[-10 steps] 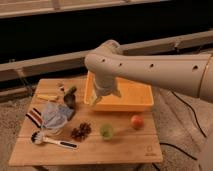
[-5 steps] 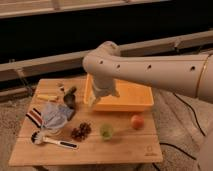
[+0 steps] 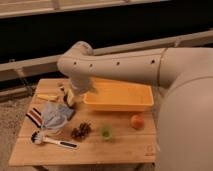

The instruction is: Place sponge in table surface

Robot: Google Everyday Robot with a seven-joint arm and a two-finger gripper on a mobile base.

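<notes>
My gripper (image 3: 70, 98) hangs at the end of the pale arm, pointing down just left of the orange-yellow tub (image 3: 120, 96) and high over the back left of the table surface (image 3: 117, 149). It stands open and I see nothing held in it. The sponge is hidden from this view. The arm covers the table just behind the gripper.
A grey-blue cloth (image 3: 56, 114) lies just left of the gripper, with a striped item (image 3: 33, 117) beside it and a yellow item (image 3: 47, 97) behind. A white-handled brush (image 3: 52, 142), a dark brown cluster (image 3: 80, 131), a green item (image 3: 105, 131) and an orange fruit (image 3: 137, 121) lie in front.
The arm has swung left. The gripper has gone from over the tub's left end to high above the table beside the cloth.
</notes>
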